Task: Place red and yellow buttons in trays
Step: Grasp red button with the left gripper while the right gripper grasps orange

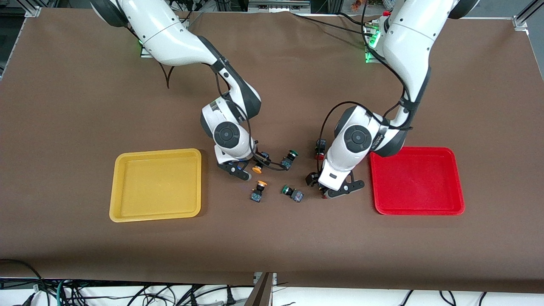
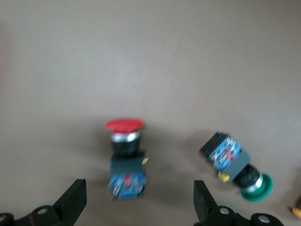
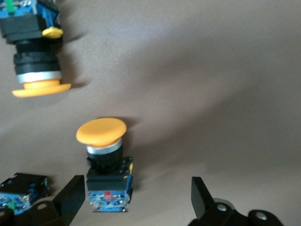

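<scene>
Both hands are spread low over the counter: the left hand (image 2: 138, 200) straddles a red button (image 2: 125, 157), the right hand (image 3: 138, 200) a yellow button (image 3: 104, 160). Each should be centred before closing.

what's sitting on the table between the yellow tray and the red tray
Front view: six buttons, two yellow-capped, two green-capped, two red-capped, between yellow tray and red tray, with the right gripper and left gripper over them.
</scene>
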Controlling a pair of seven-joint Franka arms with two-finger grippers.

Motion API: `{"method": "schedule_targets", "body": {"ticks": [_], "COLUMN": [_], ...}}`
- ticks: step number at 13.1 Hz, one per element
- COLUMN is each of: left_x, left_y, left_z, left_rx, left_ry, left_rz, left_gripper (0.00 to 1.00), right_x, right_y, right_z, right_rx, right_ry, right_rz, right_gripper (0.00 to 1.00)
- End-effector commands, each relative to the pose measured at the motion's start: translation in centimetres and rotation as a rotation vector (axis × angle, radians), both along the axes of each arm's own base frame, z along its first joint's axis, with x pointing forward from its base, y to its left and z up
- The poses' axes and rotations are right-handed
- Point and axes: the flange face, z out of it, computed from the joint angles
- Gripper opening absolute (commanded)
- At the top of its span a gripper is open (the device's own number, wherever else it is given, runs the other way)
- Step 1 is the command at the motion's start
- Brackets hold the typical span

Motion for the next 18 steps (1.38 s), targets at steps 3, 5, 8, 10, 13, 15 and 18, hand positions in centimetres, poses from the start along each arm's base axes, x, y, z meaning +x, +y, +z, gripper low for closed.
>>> {"method": "schedule_targets", "body": {"ticks": [3, 5, 8, 10, 13, 15, 18], "left_x": [0.5, 0.2, -0.5, -0.5, -0.5, -0.2, 0.8], "left_y": [-0.1, 0.0, 0.2, 0.1, 0.2, 0.4, 2.1], "left_z": [-2.5, -2.9, -4.0, -3.9, -3.8, -3.4, -0.6], "left_rx": [0.053, 0.057, 0.067, 0.068, 0.068, 0.071, 0.110], "left_ry": [-0.067, -0.057, -0.035, -0.037, -0.036, -0.035, 0.000], "left_rz": [-0.052, -0.053, -0.059, -0.068, -0.064, -0.061, -0.041], "left_gripper": [1.00, 1.00, 1.00, 0.64, 0.32, 0.19, 0.16], "right_x": [-0.7, -0.8, -1.0, -0.7, 1.7, 4.0, 7.3], "right_y": [1.7, 1.8, 2.0, 1.9, -1.3, -5.8, -16.0], "right_z": [-1.0, -1.5, -1.5, -1.0, 2.5, 6.5, 8.9], "right_rx": [0.003, 0.007, 0.004, 0.004, -0.042, -0.050, -0.066], "right_ry": [-0.038, -0.039, -0.041, -0.049, -0.078, -0.044, 0.056], "right_rz": [-0.004, -0.006, -0.003, 0.002, 0.049, 0.154, 0.299], "right_gripper": [1.00, 0.98, 0.19, 0.00, 0.00, 0.00, 0.00]}}
